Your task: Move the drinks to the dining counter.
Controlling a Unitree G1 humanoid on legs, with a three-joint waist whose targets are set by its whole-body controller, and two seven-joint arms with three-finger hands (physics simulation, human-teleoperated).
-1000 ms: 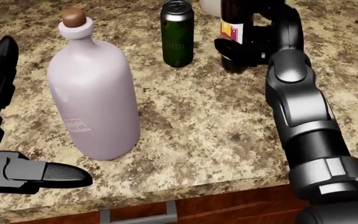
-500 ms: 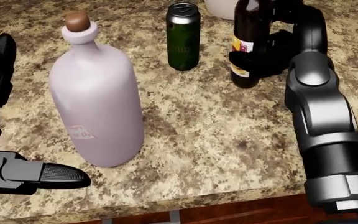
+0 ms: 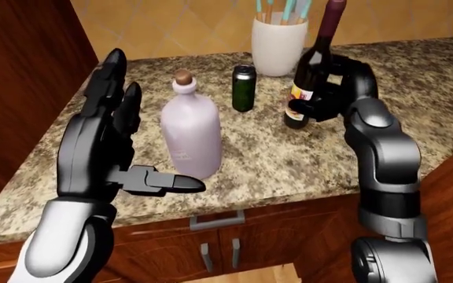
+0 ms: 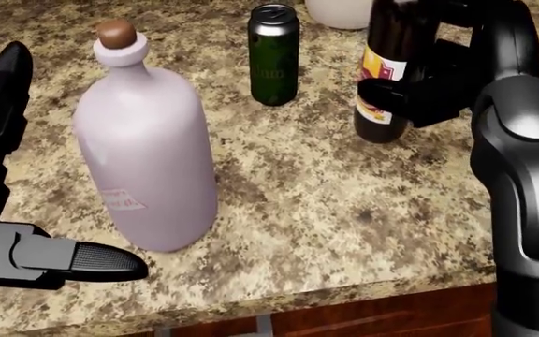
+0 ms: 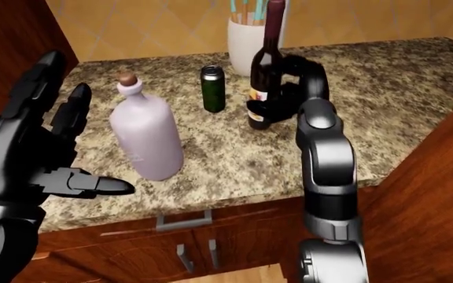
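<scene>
Right hand [image 3: 325,97] clamped round wine bottle [image 3: 312,71], far right just above counter [image 3: 289,159]. Left hand [image 3: 104,147] spread open beside pink bottle [image 3: 191,132], not touching.

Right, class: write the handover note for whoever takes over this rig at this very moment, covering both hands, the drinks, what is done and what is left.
Right hand: shut on the dark glass wine bottle with the yellow label, upright just above the speckled granite counter.
Left hand: open, beside the pale pink corked bottle, not touching it.
Green drink can: standing untouched near the white utensil holder.
Done: wine bottle gripped.
Left: carry all three drinks to the dining counter, which is not in view.
</scene>
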